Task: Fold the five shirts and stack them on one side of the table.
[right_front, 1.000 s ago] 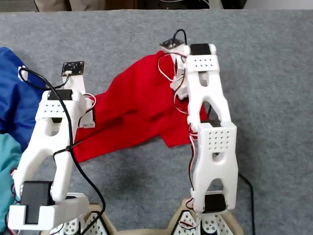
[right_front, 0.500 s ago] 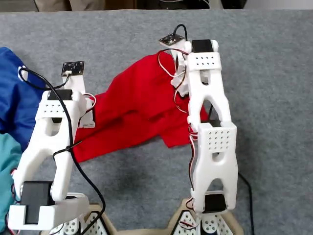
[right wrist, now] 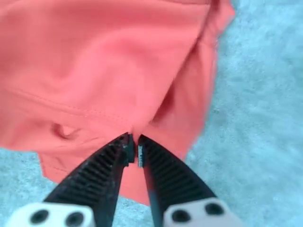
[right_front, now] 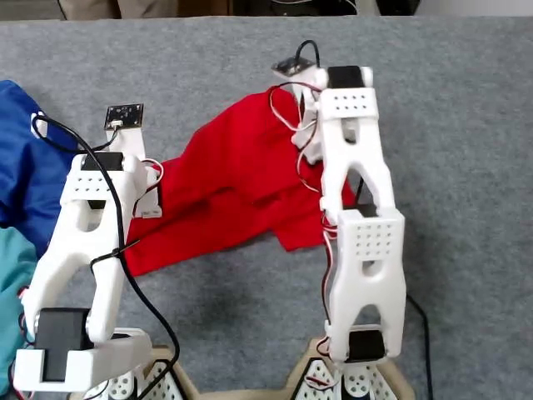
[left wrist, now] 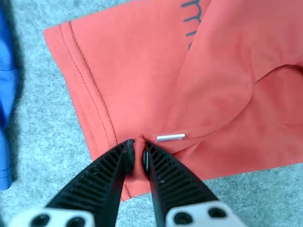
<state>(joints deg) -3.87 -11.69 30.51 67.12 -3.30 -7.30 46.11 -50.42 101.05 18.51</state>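
since a second ago the right arm has gone a little farther out from its base, over the far corner of the red shirt; the left arm has kept its place. the red shirt lies crumpled in the middle of the grey table, between the two arms. the left gripper has its fingers pressed together on a small pinch of the cloth just beside the stitched hem. the right gripper is clamped in the same way on a fold of the red shirt near its edge. at the left edge of the table lies a blue shirt, and a teal shirt just beside it.
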